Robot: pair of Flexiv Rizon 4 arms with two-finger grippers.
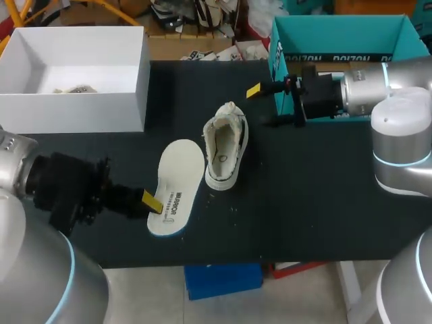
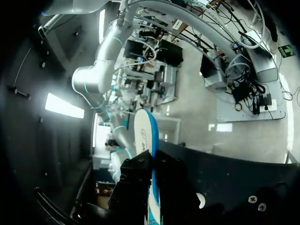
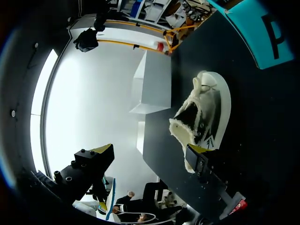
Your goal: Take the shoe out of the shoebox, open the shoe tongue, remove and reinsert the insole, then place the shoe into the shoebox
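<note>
A white shoe (image 1: pixel 226 145) lies on the black table (image 1: pixel 310 202) with its opening facing up and its tongue pulled back. Its pale insole (image 1: pixel 177 185) is out and is held up in the air, left of it in the head view. My left gripper (image 1: pixel 152 201) is shut on the insole's near end. In the left wrist view the insole (image 2: pixel 143 138) shows edge-on, sticking out from between the dark fingers (image 2: pixel 136 173). My right gripper (image 1: pixel 264 106) hangs open, right of the shoe's far end and apart from it. In the right wrist view the shoe (image 3: pixel 204 110) lies ahead of that gripper (image 3: pixel 152 150), nothing between its fingers.
An open white box (image 1: pixel 74 111) with some paper inside stands at the table's far left. A teal shoebox (image 1: pixel 337 34) stands at the far right, behind my right arm. The white box (image 3: pixel 154 84) also shows beyond the shoe in the right wrist view.
</note>
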